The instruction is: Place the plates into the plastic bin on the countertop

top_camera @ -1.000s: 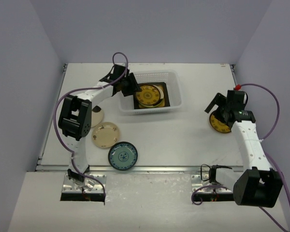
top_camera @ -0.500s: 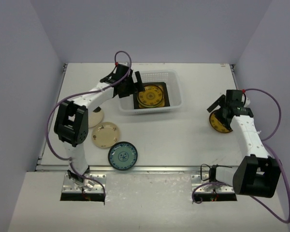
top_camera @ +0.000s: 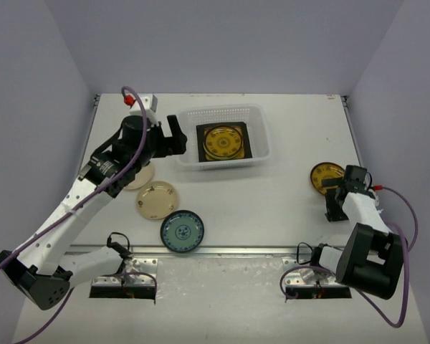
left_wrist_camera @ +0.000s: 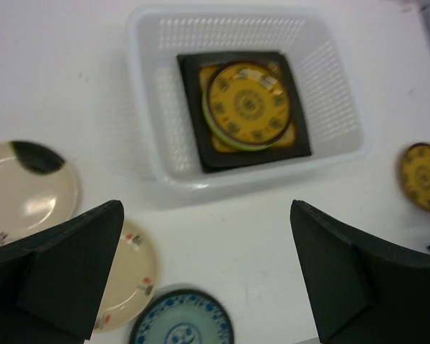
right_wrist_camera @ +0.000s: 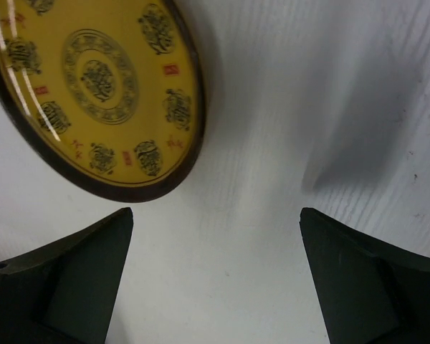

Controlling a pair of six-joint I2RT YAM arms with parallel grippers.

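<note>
Top external view: left end effector [top_camera: 175, 136] is hovering wide open and empty just left of the plastic bin [top_camera: 222, 163]; right end effector [top_camera: 335, 204], well right of it, is gaping empty.

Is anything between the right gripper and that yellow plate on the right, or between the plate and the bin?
Nothing visible. The right gripper, open, sits just short of the yellow plate with only bare countertop between; the stretch from there to the plastic bin is bare too.
</note>
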